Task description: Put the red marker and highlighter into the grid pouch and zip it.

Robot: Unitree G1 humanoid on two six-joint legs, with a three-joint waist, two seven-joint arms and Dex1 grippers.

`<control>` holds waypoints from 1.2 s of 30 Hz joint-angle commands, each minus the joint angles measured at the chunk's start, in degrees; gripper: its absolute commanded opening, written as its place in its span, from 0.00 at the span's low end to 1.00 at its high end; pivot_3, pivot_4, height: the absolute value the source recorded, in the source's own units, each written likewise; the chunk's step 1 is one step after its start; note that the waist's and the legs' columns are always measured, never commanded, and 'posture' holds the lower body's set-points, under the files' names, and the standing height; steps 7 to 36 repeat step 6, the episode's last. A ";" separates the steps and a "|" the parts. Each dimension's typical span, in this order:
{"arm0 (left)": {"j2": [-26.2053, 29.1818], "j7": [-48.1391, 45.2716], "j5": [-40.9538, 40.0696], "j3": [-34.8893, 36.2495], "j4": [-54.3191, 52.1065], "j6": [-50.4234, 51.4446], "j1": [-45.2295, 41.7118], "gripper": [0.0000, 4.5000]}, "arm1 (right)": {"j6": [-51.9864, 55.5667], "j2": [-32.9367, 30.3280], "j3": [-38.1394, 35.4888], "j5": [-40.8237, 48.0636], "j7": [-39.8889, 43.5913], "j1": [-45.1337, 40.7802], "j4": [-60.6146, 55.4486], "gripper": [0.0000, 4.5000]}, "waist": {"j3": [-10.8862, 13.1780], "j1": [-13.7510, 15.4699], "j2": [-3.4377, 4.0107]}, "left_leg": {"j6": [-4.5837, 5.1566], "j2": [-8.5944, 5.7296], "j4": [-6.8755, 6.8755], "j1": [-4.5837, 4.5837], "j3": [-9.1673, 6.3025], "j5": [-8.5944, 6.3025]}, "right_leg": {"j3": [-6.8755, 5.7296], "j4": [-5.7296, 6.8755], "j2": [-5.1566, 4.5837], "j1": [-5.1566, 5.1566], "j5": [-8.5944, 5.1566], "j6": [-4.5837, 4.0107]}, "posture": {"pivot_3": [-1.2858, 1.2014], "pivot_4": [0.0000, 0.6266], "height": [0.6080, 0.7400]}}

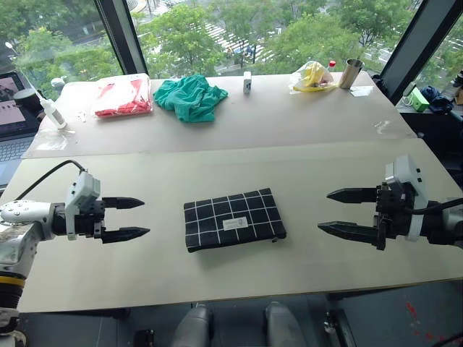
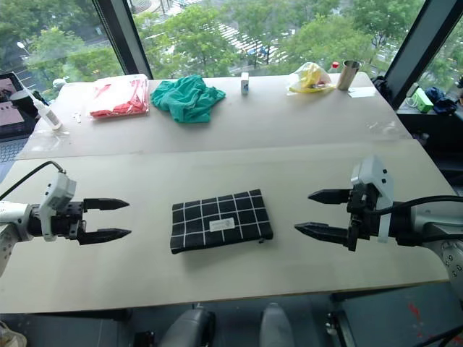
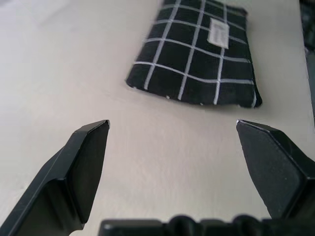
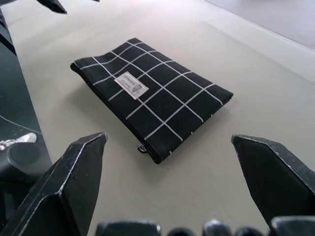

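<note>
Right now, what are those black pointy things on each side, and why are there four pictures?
They are a robot's two hands. Each has two black fingers, and both the left fingers and the right fingers are open and hold nothing. Two pictures come from cameras in the robot's head, looking down over its arms. The other two come from little cameras on its wrists, peeking out between the fingers. Between the hands, on the pale table, lies a flat black fabric pouch with white grid lines. It looks closed. Farther back lie a crumpled teal cloth and a clear bag of red things.
</note>
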 commanded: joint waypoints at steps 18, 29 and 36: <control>-6.76 15.14 -0.37 8.95 -6.65 6.11 8.35 0.99 | -5.28 2.91 -1.35 -4.38 -1.67 1.10 6.81 1.00 | 0.00 0.52 -0.01 | -0.02 0.00 -0.01 0.10 0.06 0.01 | 0.03 -0.10 0.00 0.15 0.01 -0.01 | 0.52 0.24 1.00; -6.76 15.14 -0.37 8.95 -6.65 6.11 8.35 0.99 | -5.28 2.91 -1.35 -4.38 -1.67 1.10 6.81 1.00 | 0.00 0.52 -0.01 | -0.02 0.00 -0.01 0.10 0.06 0.01 | 0.03 -0.10 0.00 0.15 0.01 -0.01 | 0.52 0.24 1.00; -6.76 15.14 -0.37 8.95 -6.65 6.11 8.35 0.99 | -5.28 2.91 -1.35 -4.38 -1.67 1.10 6.81 1.00 | 0.00 0.52 -0.01 | -0.02 0.00 -0.01 0.10 0.06 0.01 | 0.03 -0.10 0.00 0.15 0.01 -0.01 | 0.52 0.24 1.00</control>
